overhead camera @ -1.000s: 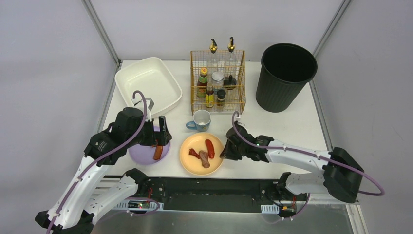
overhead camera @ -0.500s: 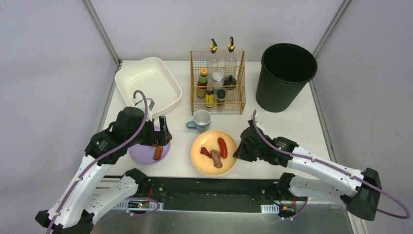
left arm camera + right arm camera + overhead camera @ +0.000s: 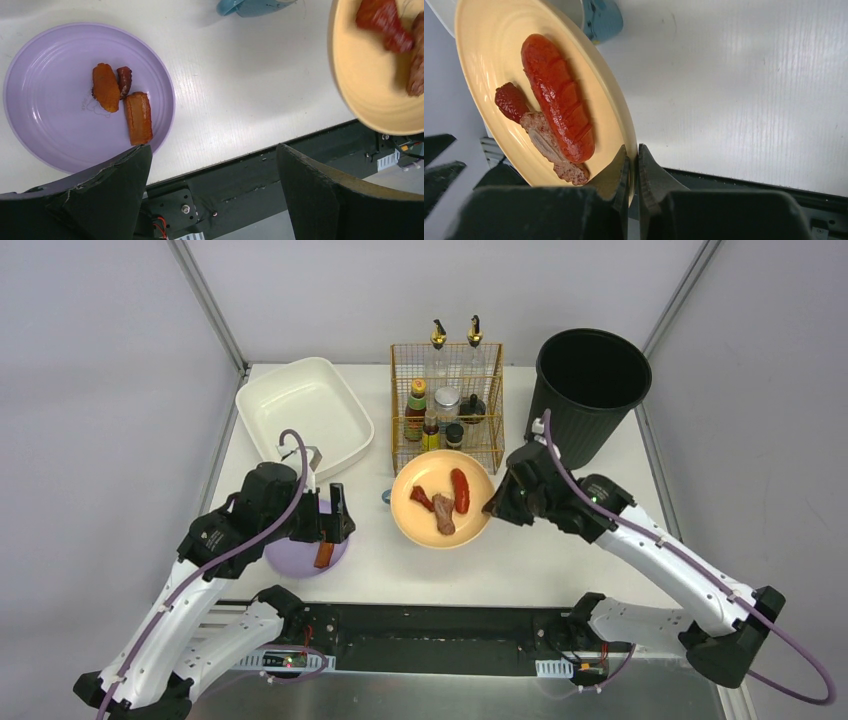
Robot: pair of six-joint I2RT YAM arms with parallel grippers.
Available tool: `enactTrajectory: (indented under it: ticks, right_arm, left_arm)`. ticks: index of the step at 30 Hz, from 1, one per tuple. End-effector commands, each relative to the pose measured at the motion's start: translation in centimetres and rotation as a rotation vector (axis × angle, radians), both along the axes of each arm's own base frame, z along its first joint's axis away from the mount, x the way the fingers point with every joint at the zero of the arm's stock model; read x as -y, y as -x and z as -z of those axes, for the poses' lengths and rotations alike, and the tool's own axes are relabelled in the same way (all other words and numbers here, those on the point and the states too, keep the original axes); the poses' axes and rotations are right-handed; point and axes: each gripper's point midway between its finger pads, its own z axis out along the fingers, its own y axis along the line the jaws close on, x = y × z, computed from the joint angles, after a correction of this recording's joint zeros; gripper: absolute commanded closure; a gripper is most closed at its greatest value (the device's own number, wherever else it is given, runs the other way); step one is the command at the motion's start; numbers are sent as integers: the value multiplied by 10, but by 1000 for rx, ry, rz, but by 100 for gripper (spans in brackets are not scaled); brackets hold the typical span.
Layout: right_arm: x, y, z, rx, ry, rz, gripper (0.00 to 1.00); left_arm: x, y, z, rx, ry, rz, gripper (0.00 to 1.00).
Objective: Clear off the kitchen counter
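Above the kitchen counter (image 3: 480, 570), the right pincer (image 3: 490, 508) grips the yellow plate (image 3: 412, 518); the left pincer (image 3: 212, 150) gapes.

The right gripper (image 3: 633, 152) pinches the rim of the yellow plate (image 3: 489, 45). A red sausage (image 3: 556, 100) lies just left of its fingers.

Blue mug (image 3: 386, 497) mostly behind yellow plate (image 3: 418, 523)

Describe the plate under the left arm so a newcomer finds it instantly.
On the white counter, go front-left, just in front of the white basin. The lilac plate there lies flat, carrying small orange-brown pieces, unlike the yellow plate, gripped by the right hand, bearing a red sausage.
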Motion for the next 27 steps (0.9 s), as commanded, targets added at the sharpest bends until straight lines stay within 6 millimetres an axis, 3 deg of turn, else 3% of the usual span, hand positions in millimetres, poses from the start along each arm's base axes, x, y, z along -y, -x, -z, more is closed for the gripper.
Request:
enactTrajectory:
  ticks: [1, 14, 20, 27]
  right_arm:
    - [-2, -31, -54, 74, -45, 5, 100]
    - [31, -112, -119, 74, -129, 126, 100]
    - [66, -152, -141, 110, -152, 245, 100]
    - [121, -194, -160, 155, -173, 413, 100]
  left_arm:
    - [7, 1, -5, 27, 33, 44, 0]
    - [16, 4, 4, 9, 55, 92, 0]
    - [22, 5, 8, -2, 76, 114, 0]
    - [23, 4, 10, -6, 68, 125, 0]
